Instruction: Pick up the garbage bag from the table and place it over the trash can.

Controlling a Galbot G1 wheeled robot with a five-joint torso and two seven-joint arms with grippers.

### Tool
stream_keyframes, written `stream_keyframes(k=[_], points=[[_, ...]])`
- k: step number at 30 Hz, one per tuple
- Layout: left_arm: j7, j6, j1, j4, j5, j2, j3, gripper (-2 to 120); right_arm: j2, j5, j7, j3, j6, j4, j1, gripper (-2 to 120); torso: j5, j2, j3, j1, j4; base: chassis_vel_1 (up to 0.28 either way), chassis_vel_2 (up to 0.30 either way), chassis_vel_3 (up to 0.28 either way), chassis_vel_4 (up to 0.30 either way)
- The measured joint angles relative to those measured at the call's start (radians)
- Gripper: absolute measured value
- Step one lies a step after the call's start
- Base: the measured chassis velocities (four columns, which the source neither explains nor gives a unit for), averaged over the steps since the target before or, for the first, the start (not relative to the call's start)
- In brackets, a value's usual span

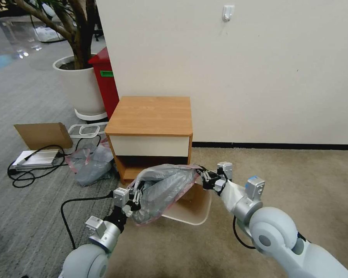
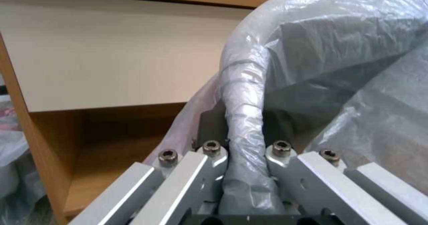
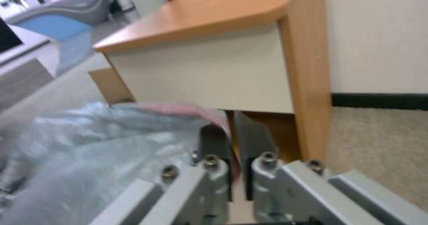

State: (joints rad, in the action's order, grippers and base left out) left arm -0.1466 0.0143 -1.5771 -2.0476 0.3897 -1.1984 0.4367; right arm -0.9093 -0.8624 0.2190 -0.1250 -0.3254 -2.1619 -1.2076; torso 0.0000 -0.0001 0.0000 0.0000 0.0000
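The garbage bag [image 1: 164, 189] hangs stretched between two grippers, just above the trash can [image 1: 195, 210], in front of the table [image 1: 150, 116]. The left gripper [image 1: 137, 193] pinches one end. The right gripper [image 1: 202, 175] pinches the pink rim.

Setting: office-type indoor space, apparently serving as a test area. Evidence: grey carpet [image 1: 23, 96] meeting beige carpet [image 1: 297, 173]; plain white wall [image 1: 259, 69] with black skirting; large potted tree [image 1: 79, 77]; cardboard [image 1: 44, 135], cables [image 1: 34, 170] and a metal box [image 1: 36, 157] lying loose on the floor.
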Motion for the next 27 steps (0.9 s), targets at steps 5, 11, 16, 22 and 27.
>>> stream_keyframes(k=[5,11,16,22,27], points=[[0.001,-0.001,0.007,0.000,0.009,0.000,0.008,5,0.047,-0.005,-0.019,-0.011,-0.026,0.002,0.000,25,0.0002,0.000,0.000,0.000,0.0000,0.000,0.000,0.000,0.000],[0.004,-0.004,0.012,0.002,0.015,-0.001,0.019,5,0.102,-0.023,-0.052,-0.031,-0.056,-0.024,0.000,45,0.0001,0.000,0.000,0.000,0.0001,0.000,0.000,0.000,0.000],[0.018,-0.020,0.022,0.014,0.027,-0.013,0.035,5,0.145,-0.044,-0.057,-0.098,-0.061,-0.061,-0.043,64,0.0000,0.000,0.000,0.000,0.0000,0.000,0.000,0.000,0.000],[0.049,-0.037,0.035,0.023,0.059,-0.025,0.051,5,0.061,-0.252,0.050,-0.145,-0.032,-0.185,-0.136,87,0.0001,0.000,0.000,0.000,0.0002,0.000,0.000,0.000,0.000],[0.062,-0.046,0.038,0.023,0.077,-0.028,0.050,5,-0.036,-0.255,0.067,-0.078,-0.026,-0.259,-0.259,99,-0.0003,0.000,0.000,0.000,-0.0001,0.000,0.000,0.000,0.000]])
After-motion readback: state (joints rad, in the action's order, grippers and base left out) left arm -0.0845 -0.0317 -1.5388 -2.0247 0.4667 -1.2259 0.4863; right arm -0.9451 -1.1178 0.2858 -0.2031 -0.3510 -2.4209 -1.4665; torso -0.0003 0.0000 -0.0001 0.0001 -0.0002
